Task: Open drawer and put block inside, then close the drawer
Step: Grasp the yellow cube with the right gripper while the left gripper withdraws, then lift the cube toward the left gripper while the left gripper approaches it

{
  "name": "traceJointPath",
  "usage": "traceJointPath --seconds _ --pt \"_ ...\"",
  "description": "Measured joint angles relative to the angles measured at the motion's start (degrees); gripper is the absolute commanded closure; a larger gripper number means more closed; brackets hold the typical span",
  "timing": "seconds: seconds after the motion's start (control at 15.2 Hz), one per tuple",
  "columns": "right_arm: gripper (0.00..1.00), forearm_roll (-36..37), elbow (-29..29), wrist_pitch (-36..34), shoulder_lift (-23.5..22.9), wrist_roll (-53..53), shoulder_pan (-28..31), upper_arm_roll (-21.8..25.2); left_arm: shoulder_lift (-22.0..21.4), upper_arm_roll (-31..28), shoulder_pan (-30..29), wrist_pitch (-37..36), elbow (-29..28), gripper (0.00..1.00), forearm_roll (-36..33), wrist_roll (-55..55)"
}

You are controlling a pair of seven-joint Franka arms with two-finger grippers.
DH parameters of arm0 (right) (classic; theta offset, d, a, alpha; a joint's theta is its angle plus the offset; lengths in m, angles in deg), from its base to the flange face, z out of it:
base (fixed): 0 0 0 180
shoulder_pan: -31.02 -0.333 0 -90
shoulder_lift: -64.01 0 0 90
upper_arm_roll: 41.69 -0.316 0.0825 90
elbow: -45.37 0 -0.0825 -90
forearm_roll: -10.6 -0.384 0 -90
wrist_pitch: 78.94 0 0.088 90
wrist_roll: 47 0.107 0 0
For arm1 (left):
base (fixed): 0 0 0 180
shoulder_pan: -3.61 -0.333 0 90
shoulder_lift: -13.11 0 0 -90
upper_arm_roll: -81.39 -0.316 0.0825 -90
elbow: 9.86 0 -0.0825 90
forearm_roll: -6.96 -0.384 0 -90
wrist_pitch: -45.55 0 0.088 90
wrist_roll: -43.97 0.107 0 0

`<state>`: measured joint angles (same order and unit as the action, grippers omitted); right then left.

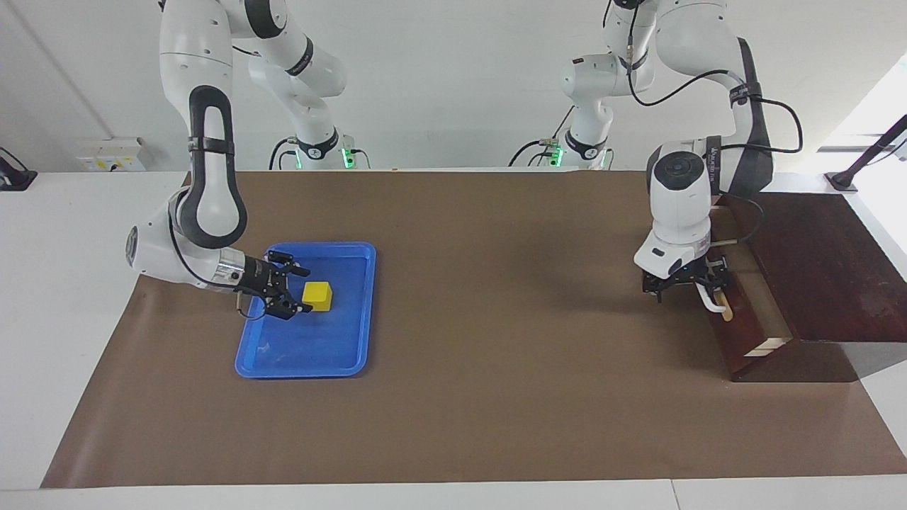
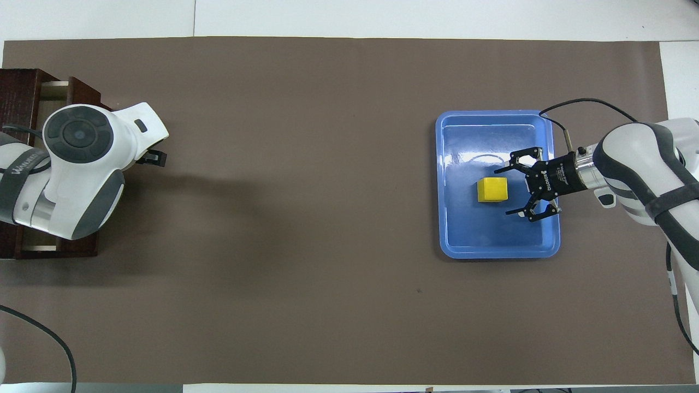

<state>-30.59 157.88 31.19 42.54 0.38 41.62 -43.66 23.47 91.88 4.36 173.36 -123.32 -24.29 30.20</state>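
The yellow block (image 1: 317, 296) sits in a blue tray (image 1: 348, 354) toward the right arm's end of the table. My right gripper (image 1: 297, 290) is open and low over the tray, with its fingertips just beside the block, apart from it. In the overhead view the block (image 2: 492, 190) lies right in front of the right gripper (image 2: 508, 191). The drawer (image 1: 740, 336) stands partly pulled out of its dark wooden box (image 1: 822, 269), and its pale interior shows. My left gripper (image 1: 686, 285) is at the drawer's white handle (image 1: 714, 302). In the overhead view the left wrist hides most of the left gripper (image 2: 154, 158) and the drawer (image 2: 82, 90).
A brown mat (image 1: 496, 283) covers the table between tray and drawer. The tray also shows in the overhead view (image 2: 491, 245). The white table edge (image 1: 64, 248) runs around the mat. A black stand (image 1: 861, 166) is near the box.
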Motion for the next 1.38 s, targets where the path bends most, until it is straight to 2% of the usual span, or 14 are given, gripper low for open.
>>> traceJointPath --seconds 0.26,0.59,0.99,1.19,1.38 --pt "1.00 0.0 0.0 0.2 0.0 -0.1 0.0 0.0 0.0 0.0 4.9 -2.0 0.3 0.00 2.3 -1.9" --pt "1.00 0.0 0.0 0.3 0.1 -0.1 0.0 0.0 0.0 -0.1 5.0 -4.0 1.7 0.00 4.8 -1.9" --pt "1.00 -0.1 -2.6 -1.2 0.4 0.1 -0.1 -0.5 -0.6 0.4 5.5 -18.3 13.1 0.00 18.9 -4.3" --pt "1.00 -0.2 -7.3 -3.8 0.8 4.7 -2.6 -0.7 -1.5 0.5 6.8 -21.3 14.3 0.00 23.8 -11.2" --pt "1.00 -0.2 -12.5 -4.2 1.3 13.4 -8.3 -0.9 -1.6 0.6 10.9 -22.1 14.4 0.00 24.9 -25.6"
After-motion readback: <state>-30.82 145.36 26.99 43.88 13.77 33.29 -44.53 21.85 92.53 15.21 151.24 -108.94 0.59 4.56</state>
